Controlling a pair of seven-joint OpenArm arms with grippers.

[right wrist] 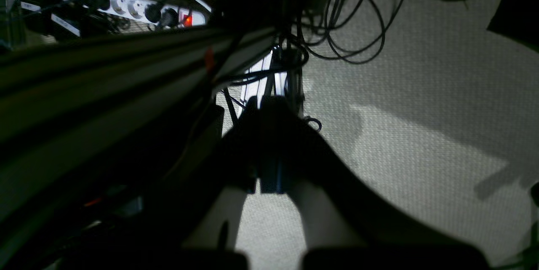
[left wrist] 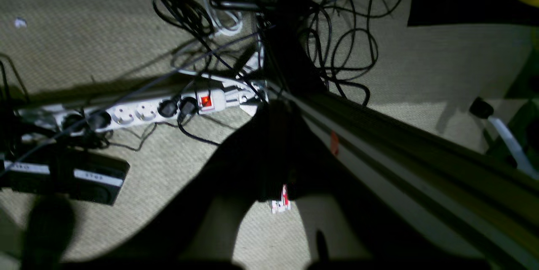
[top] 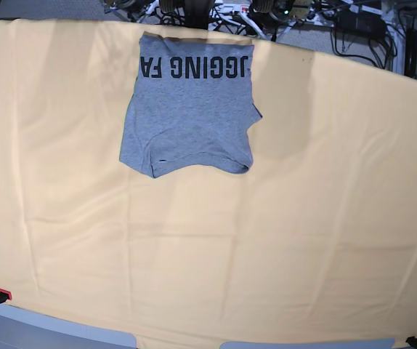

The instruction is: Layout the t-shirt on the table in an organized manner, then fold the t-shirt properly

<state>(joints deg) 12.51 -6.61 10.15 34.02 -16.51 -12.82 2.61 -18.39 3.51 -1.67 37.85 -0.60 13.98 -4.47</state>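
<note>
The t-shirt (top: 190, 116) lies folded near the far edge of the desk (top: 208, 247) (black lettering upward). Both end effectors, left (left wrist: 273, 185) and right (right wrist: 269, 177), hang over the floor, fully closed, gripping nothing.

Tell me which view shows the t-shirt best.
The base view: the t-shirt lies whole on the table, lettering visible near the far edge. Both wrist views point at the floor and cables, showing none of it.

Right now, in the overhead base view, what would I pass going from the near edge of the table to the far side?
Bare yellow-orange table cloth → the grey t-shirt's curved hem → its black lettering at the table's far edge → tangled cables on the floor beyond.
</note>
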